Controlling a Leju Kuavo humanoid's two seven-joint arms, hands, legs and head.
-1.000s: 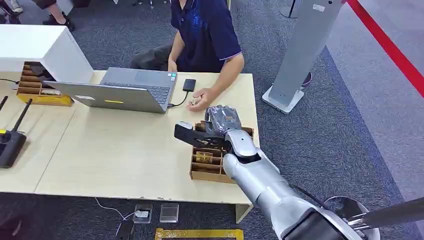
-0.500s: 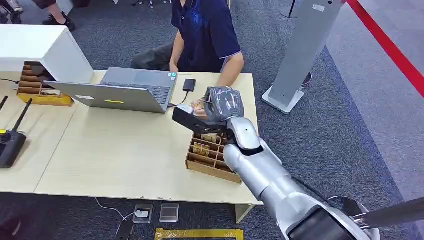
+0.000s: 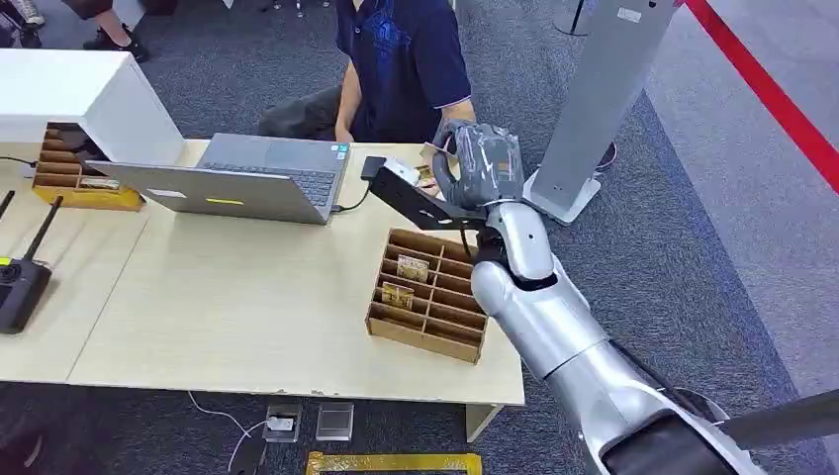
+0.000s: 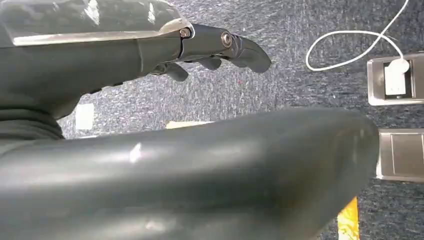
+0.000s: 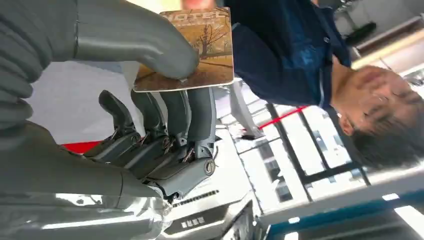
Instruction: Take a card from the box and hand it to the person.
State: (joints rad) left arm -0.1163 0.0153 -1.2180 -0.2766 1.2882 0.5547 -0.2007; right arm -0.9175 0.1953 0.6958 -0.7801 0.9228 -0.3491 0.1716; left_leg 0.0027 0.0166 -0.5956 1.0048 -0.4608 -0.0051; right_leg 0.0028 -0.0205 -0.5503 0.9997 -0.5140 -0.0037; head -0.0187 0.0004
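My right hand [image 3: 482, 163] is raised above the table's far edge, just in front of the seated person [image 3: 401, 59]. It pinches a brown picture card [image 5: 200, 47] between the thumb [image 5: 145, 42] and the fingers [image 5: 172, 125] beneath it. In the head view the card [image 3: 425, 174] pokes out on the person's side of the hand. The wooden divided box [image 3: 427, 297] sits on the table below my forearm, with a few cards in its slots. My left hand [image 4: 215, 42] hangs over the carpet, fingers loosely extended, holding nothing.
An open laptop [image 3: 247, 178] and a black device [image 3: 374, 166] lie left of my hand. A second wooden box [image 3: 74, 178] and a white case [image 3: 79, 94] stand far left, a black controller [image 3: 20, 282] beside them. A grey pillar [image 3: 604, 99] rises at right.
My right hand rose from the box with the card and travelled forward to the person. The person's hand has lifted off the table.
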